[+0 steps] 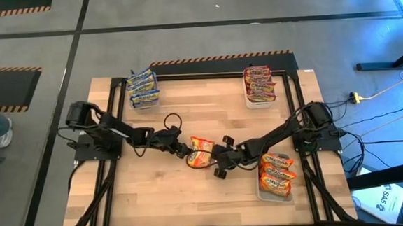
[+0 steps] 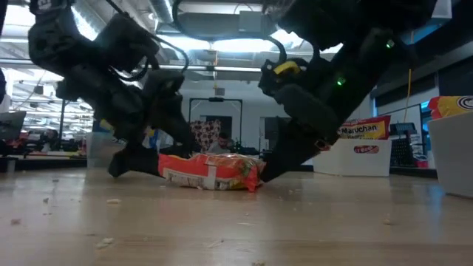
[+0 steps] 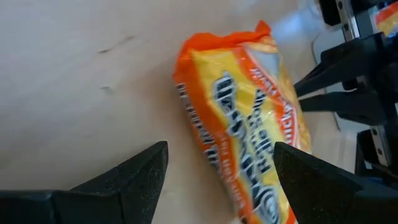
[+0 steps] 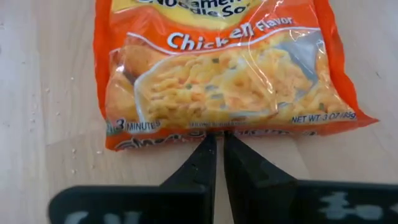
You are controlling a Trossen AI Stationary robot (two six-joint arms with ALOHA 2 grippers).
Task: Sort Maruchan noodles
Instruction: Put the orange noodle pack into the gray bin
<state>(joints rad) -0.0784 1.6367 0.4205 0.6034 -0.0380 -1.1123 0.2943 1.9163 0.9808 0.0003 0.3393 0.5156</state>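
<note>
One orange Maruchan chicken noodle packet (image 1: 201,152) lies flat on the wooden table's middle (image 1: 187,107), label up. My left gripper (image 1: 185,152) is open at the packet's left end, and in the left wrist view (image 3: 221,149) the packet runs in between its two fingers, nearer one of them. My right gripper (image 1: 215,157) is shut, slanting down at the packet's right side (image 4: 219,140). In the low view the packet (image 2: 211,171) sits between both grippers. My left gripper: I cannot tell whether a finger (image 3: 298,177) touches the packet's side beside it. My right gripper has its shut fingertips against the packet's edge below the label (image 4: 214,132), about the middle of that edge. It comes slanting down from the table's right. The packet stays flat on the table.
A clear tub of blue-and-yellow packets (image 1: 142,88) stands at the far left. A tub of red packets (image 1: 259,85) stands at the far right. A tub of orange packets (image 1: 275,175) sits at the near right, close by my right arm, on its near side.
</note>
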